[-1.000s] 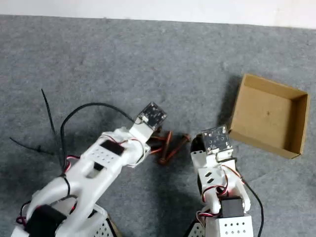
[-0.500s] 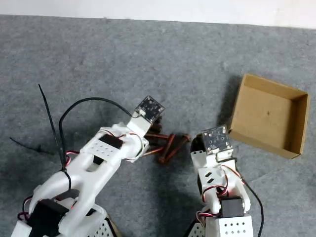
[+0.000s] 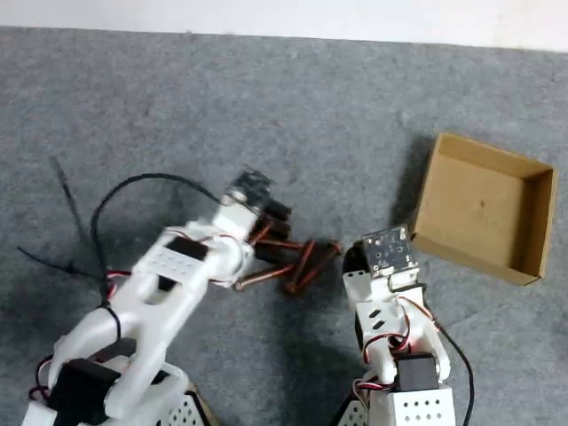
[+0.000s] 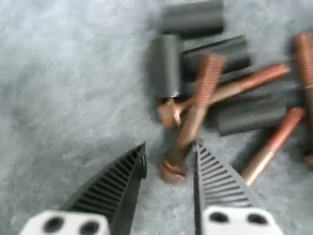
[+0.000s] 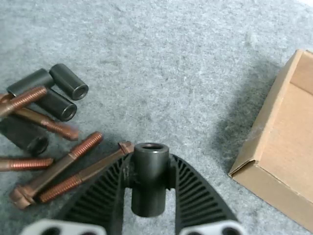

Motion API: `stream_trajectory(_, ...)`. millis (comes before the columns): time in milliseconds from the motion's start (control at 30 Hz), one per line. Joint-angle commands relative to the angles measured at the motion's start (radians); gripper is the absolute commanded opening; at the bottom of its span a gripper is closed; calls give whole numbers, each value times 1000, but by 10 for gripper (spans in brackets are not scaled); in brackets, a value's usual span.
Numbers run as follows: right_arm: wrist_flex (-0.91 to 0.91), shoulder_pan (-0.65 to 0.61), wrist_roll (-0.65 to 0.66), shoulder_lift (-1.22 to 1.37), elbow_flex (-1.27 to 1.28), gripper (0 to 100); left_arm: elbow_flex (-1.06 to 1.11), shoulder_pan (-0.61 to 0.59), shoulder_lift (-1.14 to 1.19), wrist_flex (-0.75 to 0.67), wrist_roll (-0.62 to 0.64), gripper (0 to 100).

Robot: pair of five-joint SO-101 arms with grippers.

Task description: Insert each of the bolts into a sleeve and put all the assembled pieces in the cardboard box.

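- Nearby, the right gripper (image 5: 149, 164) is clamping a black sleeve (image 5: 148, 186), hovering close beside the cardboard box (image 5: 274, 161).
- Farther from the box, the left gripper (image 4: 170, 147) is hanging with jaws moderately parted, a copper bolt (image 4: 195, 112) lying with its head between them.
- Loose bolts (image 3: 302, 262) and sleeves (image 4: 193, 17) are lying heaped on the grey mat (image 3: 266, 106), apart from the box.

Bright, even, diffuse light.
Soft shadow on the mat (image 3: 266, 106) left of the cardboard box (image 3: 470, 200).

A robotics lab bench; grey felt mat (image 3: 293, 106), loose cables (image 3: 151, 177).
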Motion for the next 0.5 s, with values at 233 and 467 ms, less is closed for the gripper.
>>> stream_trajectory(233,8,1,11,-22,41,4,-88,16,82,11,-9,151)
stream_trajectory(467,8,1,11,-22,41,4,-94,96,101,38,-146,151)
